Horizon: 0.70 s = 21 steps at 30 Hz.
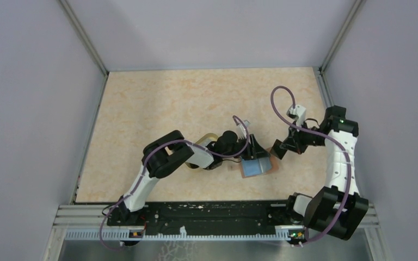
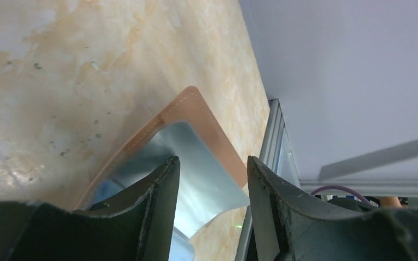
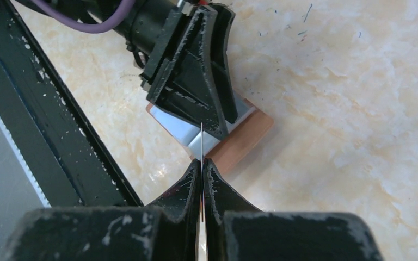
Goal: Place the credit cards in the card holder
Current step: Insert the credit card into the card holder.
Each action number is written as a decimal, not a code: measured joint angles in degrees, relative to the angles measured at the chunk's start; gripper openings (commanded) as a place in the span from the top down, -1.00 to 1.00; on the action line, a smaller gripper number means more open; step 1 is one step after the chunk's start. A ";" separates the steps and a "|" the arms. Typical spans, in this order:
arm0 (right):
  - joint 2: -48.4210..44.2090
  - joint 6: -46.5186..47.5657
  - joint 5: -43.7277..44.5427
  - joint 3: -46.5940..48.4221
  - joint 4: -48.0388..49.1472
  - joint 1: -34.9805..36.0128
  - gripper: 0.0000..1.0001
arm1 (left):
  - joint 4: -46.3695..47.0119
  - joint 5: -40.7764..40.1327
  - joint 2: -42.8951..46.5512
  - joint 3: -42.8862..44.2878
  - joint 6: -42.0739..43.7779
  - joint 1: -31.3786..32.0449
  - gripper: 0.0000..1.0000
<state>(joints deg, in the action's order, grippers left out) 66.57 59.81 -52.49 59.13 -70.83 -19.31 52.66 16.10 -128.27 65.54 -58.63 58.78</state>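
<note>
Left end effector (image 2: 212,159) stands about half spread, its two black, scuffed, wedge-shaped fingers (image 2: 160,201) set down on the pale blue lining of the card holder (image 2: 188,103); whether they grip the lining or only rest on it cannot be told. Right end effector (image 3: 202,162) is closed tight, its worn black pads pinching a credit card (image 3: 202,142), which the right wrist view shows edge-on as one thin pale line rising from between the tips toward the holder. From above, the card holder lies flat on the tabletop (image 1: 168,98) at about 4 o'clock from its middle. It is a small rectangle with rounded corners, a smooth reddish-brown leather-like border with a row of fine stitching along the edge, and a glossy light blue inside facing up. The left end effector comes onto it from 11 o'clock and covers its upper part; the right end effector sits just beside it at 2 o'clock, the card's edge close to the holder's brown rim. The tabletop is a cream and orange mottled surface like marble, flecked with small dark specks. At 9 o'clock from the holder a tan-rimmed oval dish (image 1: 209,135) is mostly hidden under the left arm
</note>
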 measured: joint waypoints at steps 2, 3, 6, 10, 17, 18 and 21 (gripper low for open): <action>-0.07 1.57 0.15 0.13 -1.57 0.00 1.00 | -0.55 -0.68 -0.79 0.28 -0.31 0.00 -0.09; -0.02 2.36 0.24 0.13 -2.38 0.00 1.00 | -1.01 -1.05 -1.09 0.39 -0.52 -0.02 -0.09; 0.85 4.74 0.59 0.09 -4.26 0.07 1.00 | -1.75 -1.68 -1.97 1.31 -1.18 -0.04 -0.08; 3.65 6.01 1.14 -2.14 -4.15 1.27 1.00 | -1.88 -2.82 -2.34 2.36 -1.55 -0.04 -0.07; 8.28 2.95 2.51 -5.14 -0.44 4.39 1.00 | -1.70 -4.74 -2.34 2.34 -1.86 -0.04 -0.07; 9.25 2.58 2.69 -5.14 0.20 4.61 1.00 | -1.70 -4.90 -2.34 2.34 -1.88 -0.04 -0.06; 11.13 1.01 3.54 -5.55 3.06 5.40 1.00 | -1.62 -5.11 -2.34 2.34 -2.23 -0.04 -0.06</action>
<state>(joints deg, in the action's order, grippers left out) 77.69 60.82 -48.95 53.58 -67.77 -13.91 51.05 10.98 -130.61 67.88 -60.86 58.74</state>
